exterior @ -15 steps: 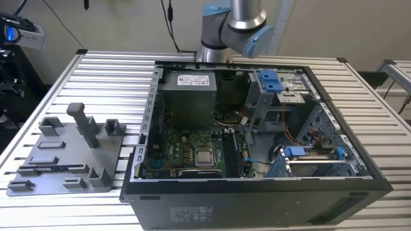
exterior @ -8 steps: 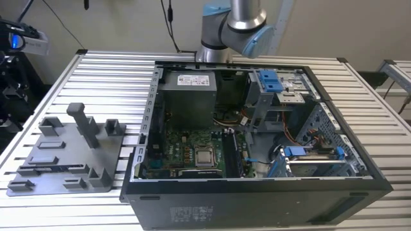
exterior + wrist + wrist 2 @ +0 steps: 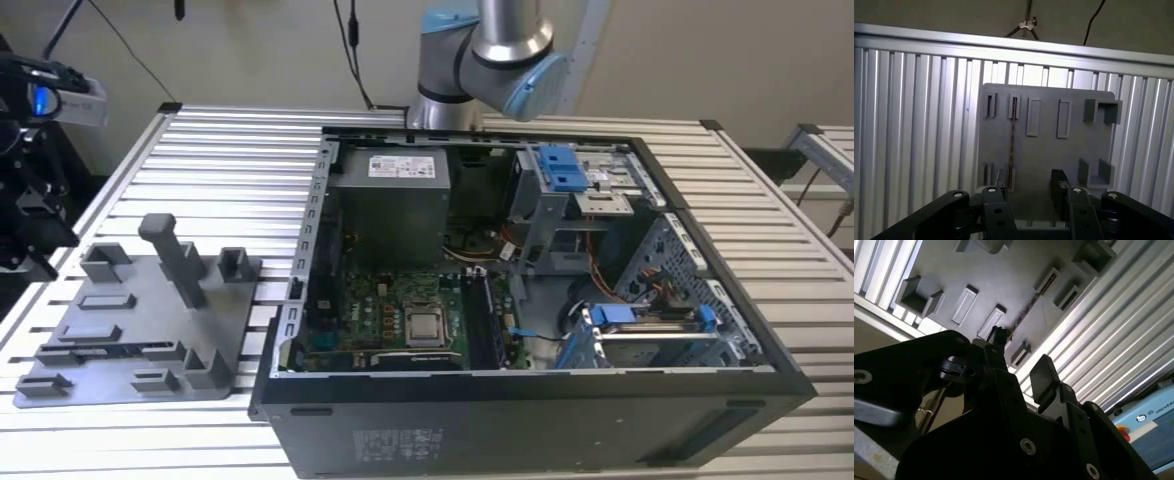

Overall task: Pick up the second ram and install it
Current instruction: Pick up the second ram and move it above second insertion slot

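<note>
The second ram (image 3: 1013, 140) is a thin dark stick standing on edge in the slots of a grey holder tray (image 3: 1044, 150). In the second wrist view the ram (image 3: 1026, 307) appears as a narrow dark line on the same tray (image 3: 1004, 275). My gripper (image 3: 1030, 186) hovers above the tray and is open, with nothing between its black fingers (image 3: 1058, 182). The fingers are still well above the ram. The second wrist view also shows the gripper (image 3: 1019, 357) with its fingers apart.
In the exterior view the grey tray (image 3: 94, 345) lies on the slatted aluminium table (image 3: 227, 160) at the exterior view's left, with an upright post (image 3: 171, 258). The open computer case (image 3: 534, 300) stands beside it, motherboard (image 3: 400, 320) and black slots (image 3: 478, 320) exposed.
</note>
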You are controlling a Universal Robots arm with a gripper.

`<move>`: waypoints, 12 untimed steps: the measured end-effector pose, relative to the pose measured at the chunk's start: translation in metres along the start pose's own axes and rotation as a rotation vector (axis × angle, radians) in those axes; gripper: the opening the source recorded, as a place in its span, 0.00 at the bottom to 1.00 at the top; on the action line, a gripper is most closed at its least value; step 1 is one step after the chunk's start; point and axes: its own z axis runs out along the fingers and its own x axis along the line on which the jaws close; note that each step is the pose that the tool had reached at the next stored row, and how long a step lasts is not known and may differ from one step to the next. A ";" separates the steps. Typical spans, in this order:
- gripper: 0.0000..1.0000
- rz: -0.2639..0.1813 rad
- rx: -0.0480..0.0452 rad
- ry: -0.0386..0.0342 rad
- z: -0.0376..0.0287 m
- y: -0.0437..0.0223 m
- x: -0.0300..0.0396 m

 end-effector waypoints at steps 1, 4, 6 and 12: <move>0.48 0.000 0.0000 0.0000 0.0016 0.0000 0.0000; 0.48 -0.001 0.0000 0.0000 0.0063 0.0000 0.0001; 0.48 -0.001 0.0000 0.0000 0.0100 0.0000 0.0001; 0.48 0.001 -0.0075 -0.0007 0.0187 0.0005 0.0002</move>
